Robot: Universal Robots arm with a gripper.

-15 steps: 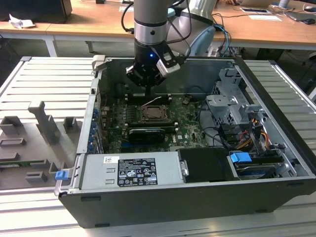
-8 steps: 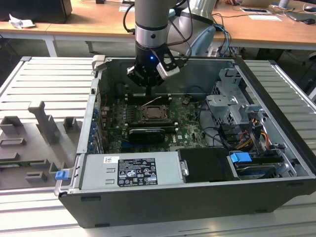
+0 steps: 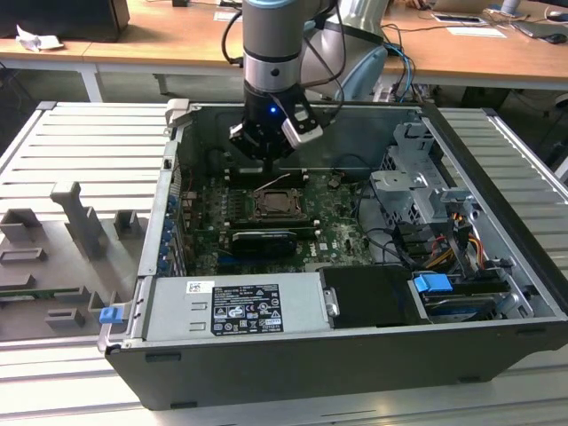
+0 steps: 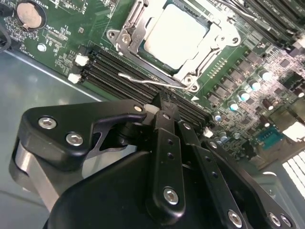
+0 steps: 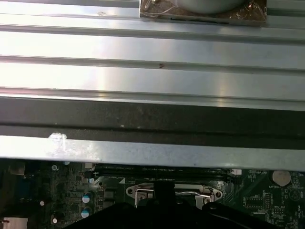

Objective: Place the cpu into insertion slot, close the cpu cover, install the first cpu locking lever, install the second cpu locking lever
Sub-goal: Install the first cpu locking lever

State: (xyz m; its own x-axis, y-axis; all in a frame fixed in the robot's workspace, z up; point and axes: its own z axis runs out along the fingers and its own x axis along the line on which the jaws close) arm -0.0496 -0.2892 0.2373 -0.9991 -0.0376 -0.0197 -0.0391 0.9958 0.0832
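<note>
Cpu [image 4: 175, 36] seated under the lowered cpu cover [image 4: 217, 39]; claw [image 4: 164, 106], clenched on nothing, poised just beside the cover's unlatched locking lever [image 4: 143, 80], presumably to press it.

The arm [image 3: 272, 35] stands upright at 12 o'clock in the exterior view. Its end effector [image 3: 265, 160] points straight down, fingers [image 4: 164, 121] pressed together, empty.

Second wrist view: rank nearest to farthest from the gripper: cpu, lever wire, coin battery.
1. Thin metal lever wire, just ahead of the gripper.
2. Pale square cpu, straight beyond the wire.
3. Round silver coin battery, far off to the side.
</note>
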